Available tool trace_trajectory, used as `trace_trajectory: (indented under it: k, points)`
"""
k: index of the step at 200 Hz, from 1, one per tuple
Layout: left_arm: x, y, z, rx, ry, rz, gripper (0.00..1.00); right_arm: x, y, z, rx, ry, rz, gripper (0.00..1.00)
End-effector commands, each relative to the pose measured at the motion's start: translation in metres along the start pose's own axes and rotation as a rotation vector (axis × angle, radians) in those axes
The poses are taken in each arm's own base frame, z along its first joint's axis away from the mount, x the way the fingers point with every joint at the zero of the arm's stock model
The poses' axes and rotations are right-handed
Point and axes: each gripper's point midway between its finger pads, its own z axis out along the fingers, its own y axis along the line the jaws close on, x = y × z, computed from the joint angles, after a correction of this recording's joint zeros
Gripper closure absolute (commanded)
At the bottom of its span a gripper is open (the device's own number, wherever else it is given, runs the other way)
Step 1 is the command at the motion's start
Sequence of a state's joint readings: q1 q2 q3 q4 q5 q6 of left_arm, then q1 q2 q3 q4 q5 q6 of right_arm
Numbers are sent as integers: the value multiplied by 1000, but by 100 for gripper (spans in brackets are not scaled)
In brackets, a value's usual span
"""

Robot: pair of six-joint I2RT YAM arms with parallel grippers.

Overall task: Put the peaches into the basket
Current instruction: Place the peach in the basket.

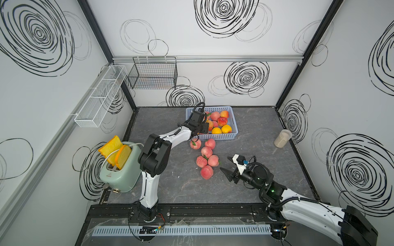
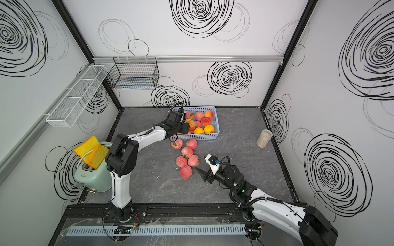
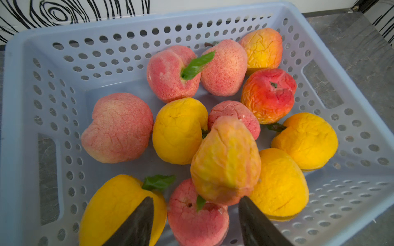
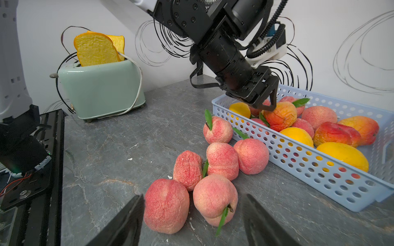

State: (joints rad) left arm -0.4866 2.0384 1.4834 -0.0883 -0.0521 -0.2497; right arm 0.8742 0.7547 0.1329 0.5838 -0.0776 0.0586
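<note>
Foam-looking peaches (image 4: 166,205): likely light, squashy, grippy; take across the belly, clear of leaf (image 4: 221,219). Right gripper (image 4: 194,196) jaws apart, two just ahead; left gripper (image 3: 197,197) apart over basket (image 3: 25,64).

Two robot arms on a black rail (image 1: 213,209): left arm (image 1: 149,187) and right arm (image 1: 309,210) share glossy white shells, black screw-studded joints and tapered black fingers (image 1: 225,172). Near the rail, ribbed black hose (image 1: 263,199) loops beside a green light (image 1: 272,190).

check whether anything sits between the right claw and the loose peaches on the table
Nothing visible does. The right claw is open and points at the loose peaches, with only a strip of bare table between them.
</note>
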Motion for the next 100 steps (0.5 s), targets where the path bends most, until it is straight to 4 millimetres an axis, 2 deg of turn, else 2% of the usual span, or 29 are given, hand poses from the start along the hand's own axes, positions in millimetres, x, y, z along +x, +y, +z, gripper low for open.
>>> trace_trajectory:
  k: [1,42,100]
  points:
    - [-22,-8,-13,16,-56,10,32,-2,1,0,2,-8,-8,25]
    - [-32,-21,-52,97,-107,-9,30,-1,-1,1,14,-2,-5,25]
    - [-14,-39,-113,246,-116,-56,29,2,-9,5,60,28,13,25]
